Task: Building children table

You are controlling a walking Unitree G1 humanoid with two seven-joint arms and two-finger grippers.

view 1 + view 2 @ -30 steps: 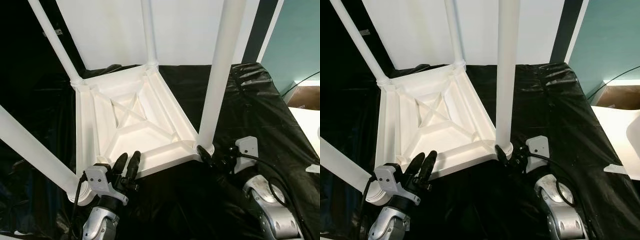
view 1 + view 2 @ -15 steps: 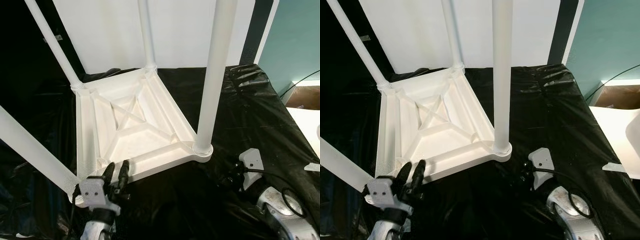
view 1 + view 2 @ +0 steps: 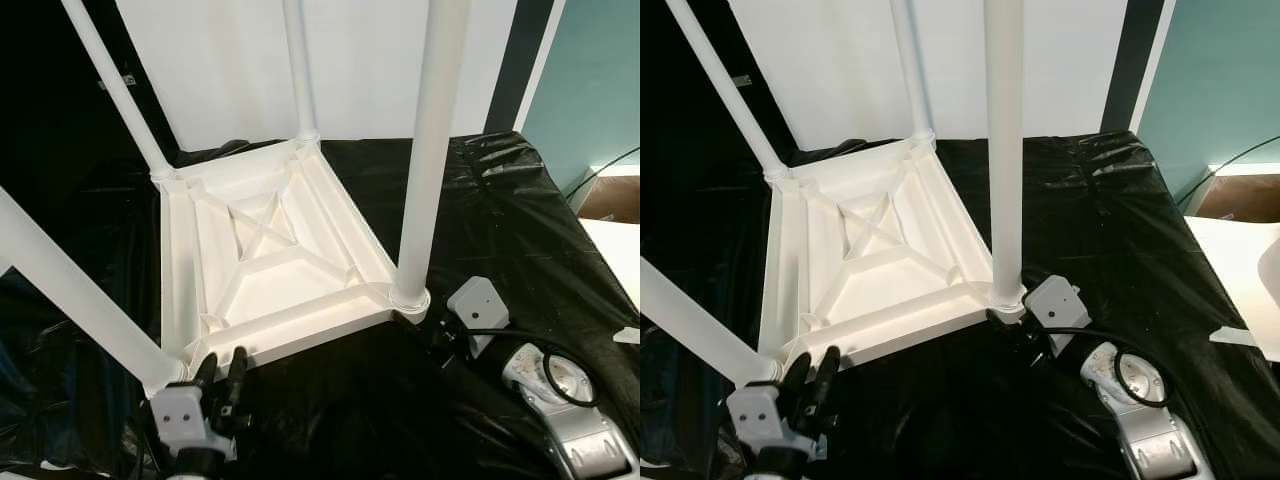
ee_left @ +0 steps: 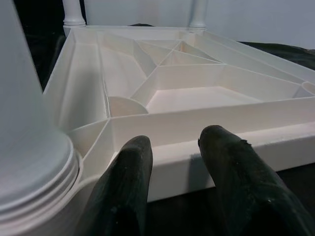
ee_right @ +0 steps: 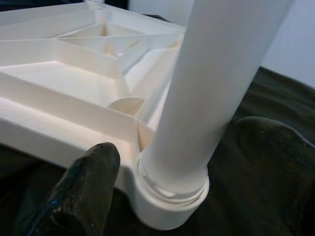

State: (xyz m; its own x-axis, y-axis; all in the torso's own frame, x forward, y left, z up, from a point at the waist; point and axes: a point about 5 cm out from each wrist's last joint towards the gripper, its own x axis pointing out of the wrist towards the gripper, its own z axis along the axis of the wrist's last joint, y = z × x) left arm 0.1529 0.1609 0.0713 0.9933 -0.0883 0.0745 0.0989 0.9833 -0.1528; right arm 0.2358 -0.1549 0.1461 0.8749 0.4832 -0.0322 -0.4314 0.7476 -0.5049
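R gripper: fingers wide, straddling the base of the near-right leg, not clamping, prob. lined up to grip & twist it tight. L gripper: fingers apart, holding nothing, just short of the tabletop near edge. Top lies underside-up on black sheet so the leg sockets face up; all 4 legs are in.
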